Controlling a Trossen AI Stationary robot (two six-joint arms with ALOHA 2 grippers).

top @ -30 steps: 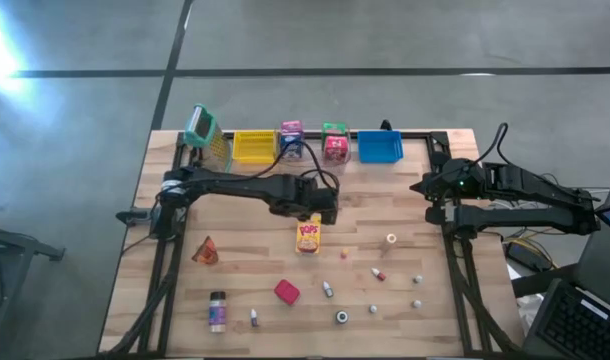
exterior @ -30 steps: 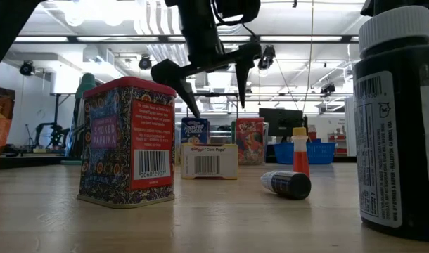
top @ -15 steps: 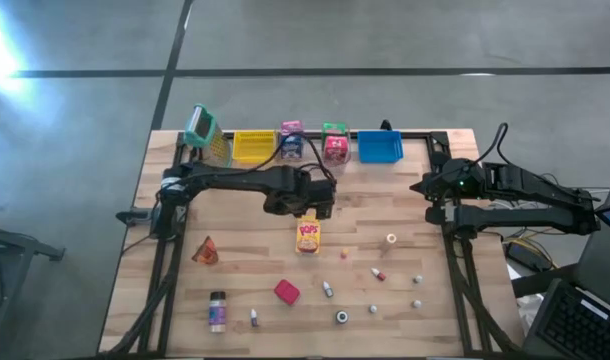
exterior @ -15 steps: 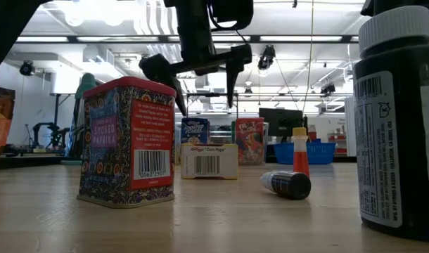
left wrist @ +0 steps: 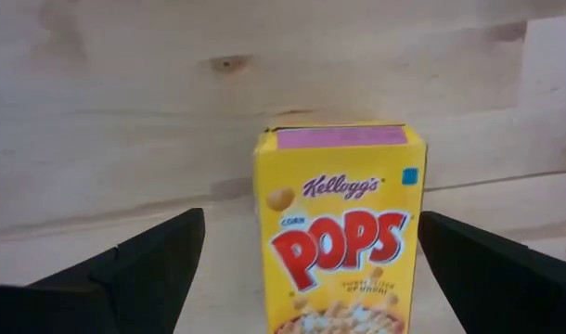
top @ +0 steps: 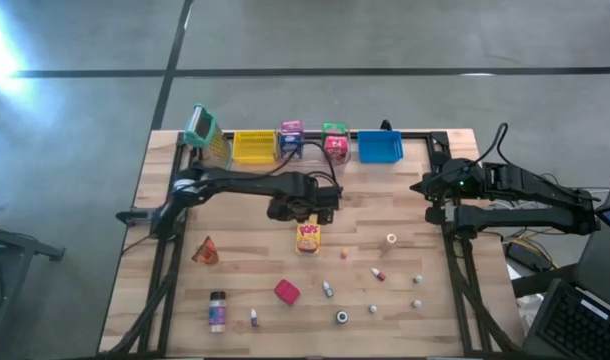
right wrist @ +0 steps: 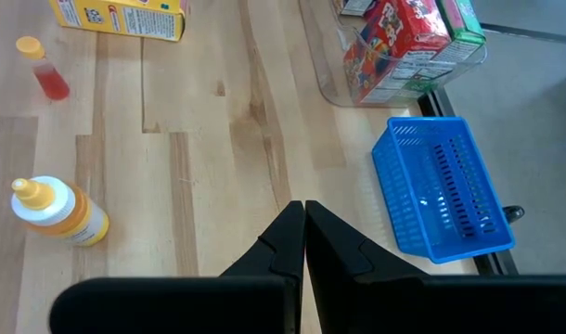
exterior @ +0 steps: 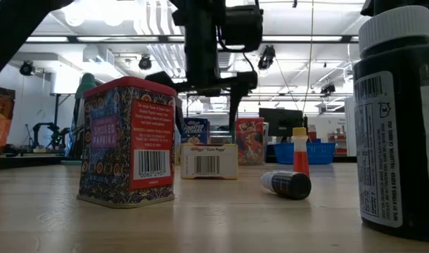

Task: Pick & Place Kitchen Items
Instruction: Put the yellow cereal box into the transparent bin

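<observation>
I hovered the left gripper [left wrist: 306,269], fingers spread wide and empty, straddling the yellow cereal box [top: 308,237] mid-desk for pickup; the right gripper [right wrist: 303,232] rested shut by the right edge.

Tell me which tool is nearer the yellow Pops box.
Left. The left tool hangs open just above the Pops box; the right tool waits shut by the table's right edge.

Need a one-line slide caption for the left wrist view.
Open left gripper poised over the yellow cereal box lying flat on the wooden table.
</observation>
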